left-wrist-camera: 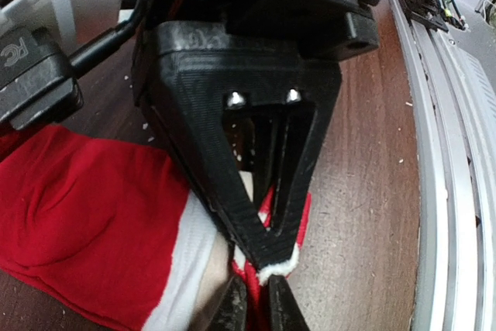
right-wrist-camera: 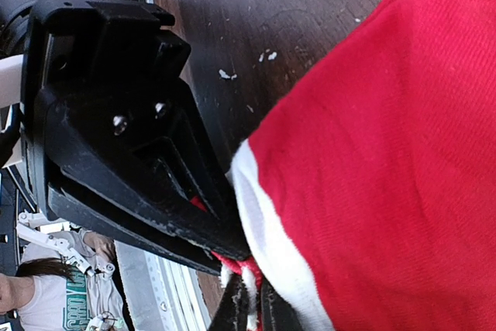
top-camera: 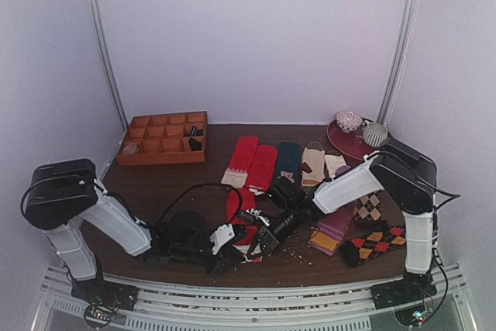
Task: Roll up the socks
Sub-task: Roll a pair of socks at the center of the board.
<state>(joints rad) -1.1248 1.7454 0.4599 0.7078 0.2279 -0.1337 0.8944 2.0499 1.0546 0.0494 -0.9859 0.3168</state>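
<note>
A robotics lab, it seems: white booth walls [top-camera: 248, 36] enclose a dark wooden table [top-camera: 147, 180], and the left arm [top-camera: 116, 222] and right arm [top-camera: 353, 184] stand on a metal rail [top-camera: 256, 294].

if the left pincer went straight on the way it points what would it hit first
The left pincer grips the cuff of the socks; past that it would likely meet the right pincer, facing it tip to tip.

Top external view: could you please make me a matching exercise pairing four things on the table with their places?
Things:
1. the socks
2. orange tray
3. maroon plate
4. purple sock

Places:
A. far left of the table
B. near right
C. near centre
D. far right corner

Pairs: 1-C, 2-A, 3-D, 4-B
</note>
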